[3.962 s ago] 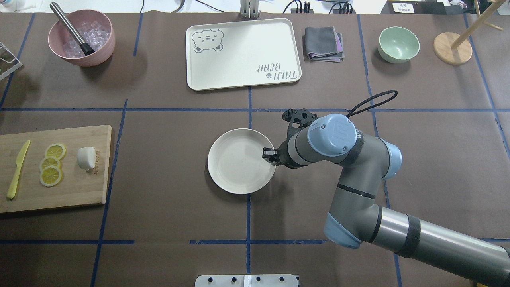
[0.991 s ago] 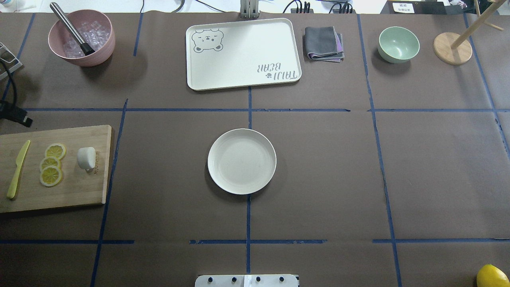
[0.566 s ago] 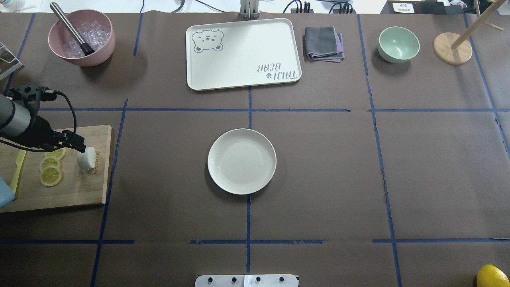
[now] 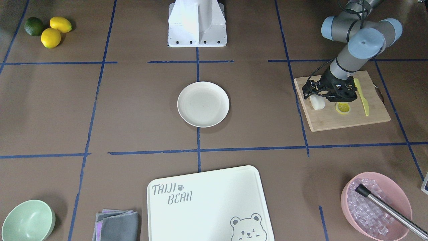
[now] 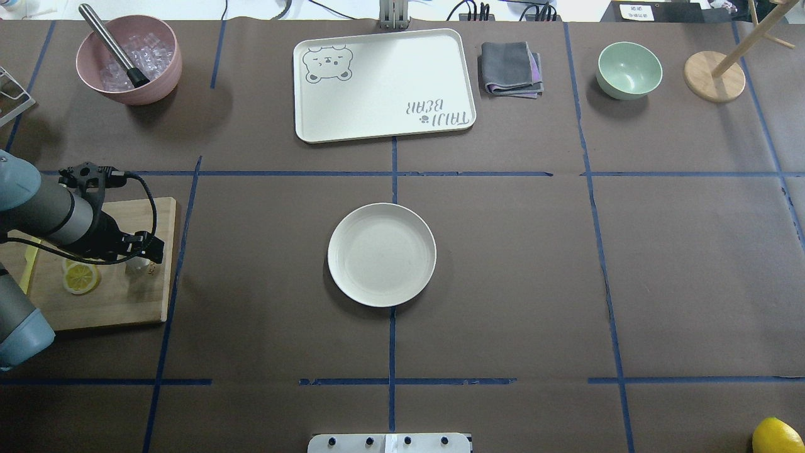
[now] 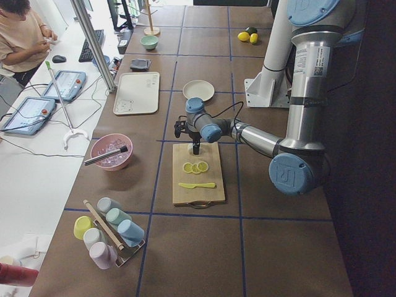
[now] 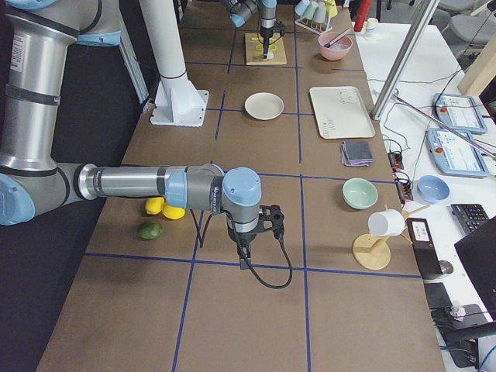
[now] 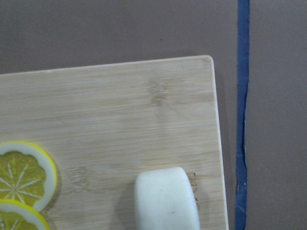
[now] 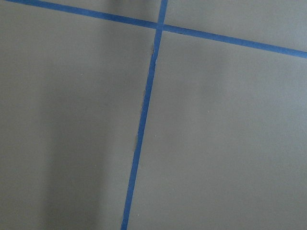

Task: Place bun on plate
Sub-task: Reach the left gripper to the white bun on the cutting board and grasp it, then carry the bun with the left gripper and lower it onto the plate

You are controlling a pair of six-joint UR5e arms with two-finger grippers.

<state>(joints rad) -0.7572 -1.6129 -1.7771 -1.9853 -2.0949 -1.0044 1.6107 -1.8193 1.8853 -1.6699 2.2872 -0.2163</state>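
The bun point(image 4: 317, 102) is a small white lump lying on the wooden cutting board point(image 4: 337, 118), near the board edge that faces the plate. My left gripper point(image 4: 318, 95) hangs just above it, open, and hides most of the bun point(image 5: 134, 266) from overhead. The left wrist view shows the bun point(image 8: 166, 198) at its bottom edge, with no fingers in the frame. The round cream plate point(image 5: 381, 254) sits bare at the table's middle, well apart from the board. My right gripper point(image 7: 245, 259) shows only in the exterior right view, high over the table, and I cannot tell its state.
Lemon slices point(image 5: 80, 277) and a yellow knife point(image 4: 362, 97) share the board. A bear-printed board point(image 5: 383, 83), a grey cloth point(image 5: 510, 68), a green bowl point(image 5: 629, 69) and a pink bowl of ice point(image 5: 129, 58) line the far side. Whole lemons point(image 4: 55, 30) lie near the robot's base.
The right arm has withdrawn from beside the plate and left the overhead view. The left arm has come in from the left and moved right over the board, now covering the bun.
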